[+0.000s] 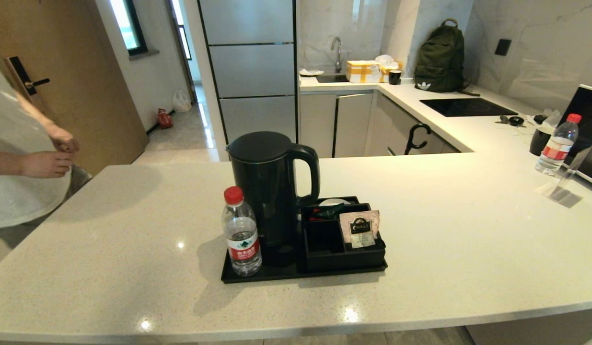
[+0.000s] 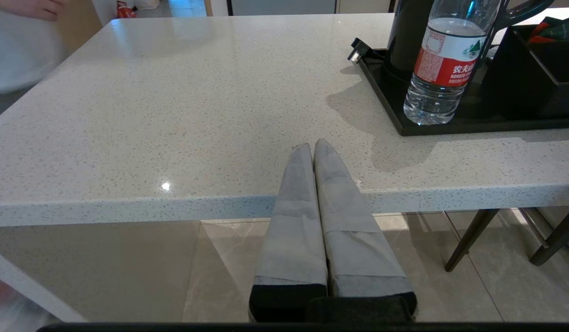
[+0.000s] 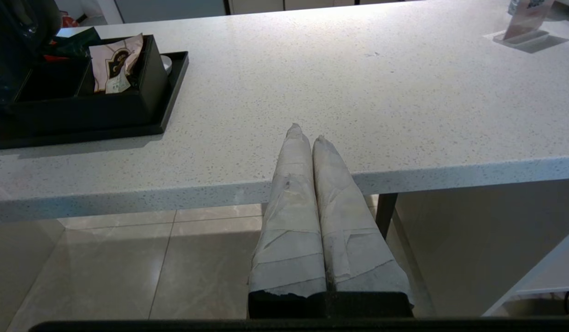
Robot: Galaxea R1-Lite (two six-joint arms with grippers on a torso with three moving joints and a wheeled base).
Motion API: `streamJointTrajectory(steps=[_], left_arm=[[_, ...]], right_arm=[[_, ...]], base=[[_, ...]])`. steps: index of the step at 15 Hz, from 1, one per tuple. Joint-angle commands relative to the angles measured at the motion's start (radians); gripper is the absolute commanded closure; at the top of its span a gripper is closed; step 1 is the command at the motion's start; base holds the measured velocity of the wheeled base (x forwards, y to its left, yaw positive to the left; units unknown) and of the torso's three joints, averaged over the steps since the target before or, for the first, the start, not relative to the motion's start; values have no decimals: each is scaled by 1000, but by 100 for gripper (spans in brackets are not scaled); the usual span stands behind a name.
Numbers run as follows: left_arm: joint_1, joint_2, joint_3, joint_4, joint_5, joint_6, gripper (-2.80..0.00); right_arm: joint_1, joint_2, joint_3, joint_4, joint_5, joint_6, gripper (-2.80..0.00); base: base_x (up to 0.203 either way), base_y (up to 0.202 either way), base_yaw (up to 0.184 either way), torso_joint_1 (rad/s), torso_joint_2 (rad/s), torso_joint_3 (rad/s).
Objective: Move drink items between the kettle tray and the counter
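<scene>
The water bottle [image 1: 241, 233] stands upright on the front left corner of the tray [image 1: 276, 274], just beside the kettle [image 1: 272, 191], which sits on its round base at the tray's left half with the handle turned toward the sachet box [image 1: 341, 242]. That box fills the tray's right half, and the tea sachet [image 1: 359, 228] leans upright in one of its compartments, its emblem facing forward, so it could be pinched from above. All 3 drink items are on the tray, which rests near the middle of the counter [image 1: 133, 268], a little back from the rounded front edge; nothing has yet been moved onto the stone. The bottle, at the outer corner, looks the easiest to reach first, with bare counter on its left for setting it down.

The left gripper [image 2: 314, 146] hangs low in front of the counter edge, its 2 padded fingers [image 2: 293, 221] pressed together and holding nothing; the bottle is ahead and off to one side of it. The right gripper [image 3: 306, 133] is in the same parked pose on the other side, fingers closed and empty, with the box and sachet ahead of it. Both arms are below the head view.

A person [image 1: 17, 163] stands at the counter's far left end, well apart from the tray. A second bottle [image 1: 557, 143] stands far off on the right.
</scene>
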Motion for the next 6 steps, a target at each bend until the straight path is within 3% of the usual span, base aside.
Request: streamJointTrajectory(steps=[1,6], left_arm=[[0,1,0,0,2,0,0],[0,1,0,0,0,0,0]], right_arm=[[1,1,0,-1,0,2,0],[1,1,0,-1,0,1,0]], base=[[0,0,0,0,0,0],[0,0,0,0,0,0]])
